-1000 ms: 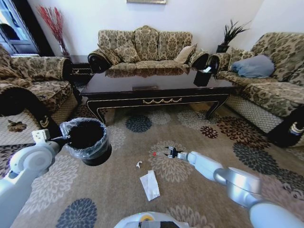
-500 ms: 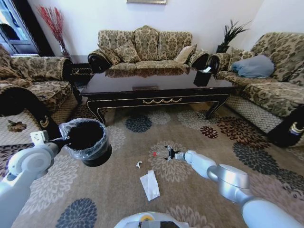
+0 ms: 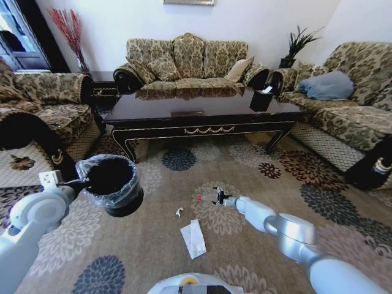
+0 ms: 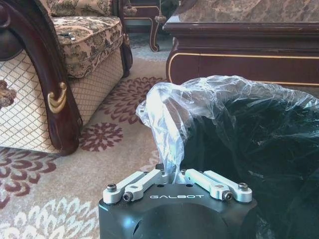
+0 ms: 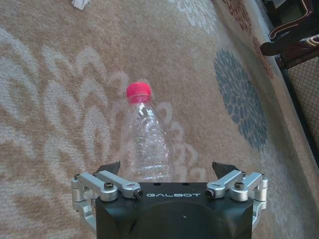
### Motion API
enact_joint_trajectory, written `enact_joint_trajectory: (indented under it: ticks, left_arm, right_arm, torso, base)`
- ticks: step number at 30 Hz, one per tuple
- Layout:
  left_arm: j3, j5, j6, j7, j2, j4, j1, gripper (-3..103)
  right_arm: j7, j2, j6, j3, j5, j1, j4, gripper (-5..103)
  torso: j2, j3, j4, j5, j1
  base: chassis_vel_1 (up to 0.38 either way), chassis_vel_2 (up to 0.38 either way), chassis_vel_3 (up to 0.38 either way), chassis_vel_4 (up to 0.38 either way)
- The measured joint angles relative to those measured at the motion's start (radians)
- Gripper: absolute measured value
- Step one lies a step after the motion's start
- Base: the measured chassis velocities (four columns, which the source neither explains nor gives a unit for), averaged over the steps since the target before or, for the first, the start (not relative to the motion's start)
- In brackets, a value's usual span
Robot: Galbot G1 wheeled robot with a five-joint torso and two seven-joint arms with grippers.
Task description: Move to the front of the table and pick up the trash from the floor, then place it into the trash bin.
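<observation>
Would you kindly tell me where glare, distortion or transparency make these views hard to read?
Head view: wide-angle bending at the edges; the table top mirrors the sofa. Right wrist view: the clear bottle nearly blends into the carpet. Left wrist view: the bin liner glares white.

We see a clear plastic bottle [image 5: 146, 137] with a red cap lying on the flowered carpet [image 3: 245, 159], a folded white paper [image 3: 193, 238] and a tiny white scrap [image 3: 178, 212] nearby, the bag-lined black bin [image 3: 113, 184] off to their left, the dark table [image 3: 202, 113] beyond
</observation>
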Motion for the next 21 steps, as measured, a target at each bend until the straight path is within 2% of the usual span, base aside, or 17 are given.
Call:
enact_joint_trajectory:
  ticks: [2,6,8,9,13,15,16,17,18,19,21]
  left_arm:
    - [-0.002,0.001,0.0,0.0,-0.001,-0.001,0.004,3]
    - [-0.006,0.001,0.0,0.0,0.0,-0.001,0.005,3]
    - [-0.008,0.0,0.0,0.0,0.003,-0.001,0.006,3]
    - [-0.008,0.0,0.0,0.0,0.003,-0.001,0.006,3]
    - [-0.009,0.0,0.0,0.0,0.004,0.001,0.006,3]
    - [-0.008,0.0,0.0,0.0,0.004,0.002,0.006,3]
    - [-0.007,0.0,0.0,0.0,0.004,0.003,0.006,3]
    - [-0.007,0.0,0.0,0.0,0.004,0.003,0.006,3]
    - [-0.005,0.0,0.0,0.0,0.004,0.004,0.004,3]
    - [-0.003,0.0,0.0,0.0,0.005,0.005,0.003,3]
    - [-0.001,0.0,0.0,0.0,0.006,0.007,-0.001,3]
  right_arm:
    - [0.005,0.006,-0.009,-0.008,0.0,-0.001,-0.004,103]
    - [0.02,0.011,-0.031,-0.019,0.0,-0.003,-0.008,95]
    - [0.024,0.014,-0.039,-0.02,0.0,-0.008,-0.012,85]
    - [0.024,0.014,-0.039,-0.02,0.0,-0.008,-0.012,85]
    - [0.026,0.017,-0.042,-0.018,0.001,-0.022,-0.014,63]
    - [0.026,0.017,-0.042,-0.017,0.001,-0.025,-0.014,63]
    - [0.027,0.017,-0.042,-0.015,0.001,-0.029,-0.014,58]
    - [0.027,0.017,-0.042,-0.015,0.001,-0.029,-0.014,58]
    - [0.028,0.014,-0.042,-0.013,0.001,-0.032,-0.014,47]
    - [0.028,0.012,-0.04,-0.012,0.001,-0.033,-0.013,47]
    - [0.029,0.008,-0.038,-0.009,0.001,-0.036,-0.012,37]
  torso:
    - [0.0,0.0,0.0,0.0,0.0]
    - [0.0,0.0,0.0,-0.0001,0.0]
    - [0.0,0.0,-0.0001,0.0,0.0]
    - [0.0,0.0,-0.0001,0.0,0.0]
    - [0.0,0.0,-0.0001,0.0,0.0]
    - [0.0,0.0,0.0,-0.0001,0.0]
    - [0.0,0.0,0.0,-0.0001,0.0]
    - [0.0,0.0,0.0,-0.0001,0.0]
    - [0.0,0.0,0.0,-0.0001,0.0]
    - [0.0,0.0,0.0,-0.0001,0.0]
    - [0.0,0.0,0.0001,-0.0001,0.0]
  base:
    - [0.0,0.0,0.0,0.0]
    - [0.0,0.0,0.0,0.0]
    - [0.0,0.0,0.0,0.0]
    - [0.0,0.0,0.0,0.0]
    - [0.0,0.0,0.0,0.0]
    - [0.0,0.0,0.0,0.0]
    - [0.0,0.0,0.0,0.0]
    - [0.0,0.0,0.0,0.0]
    - [0.0,0.0,0.0,0.0]
    - [0.0,0.0,0.0,0.0]
    - [0.0,0.0,0.0,0.0]
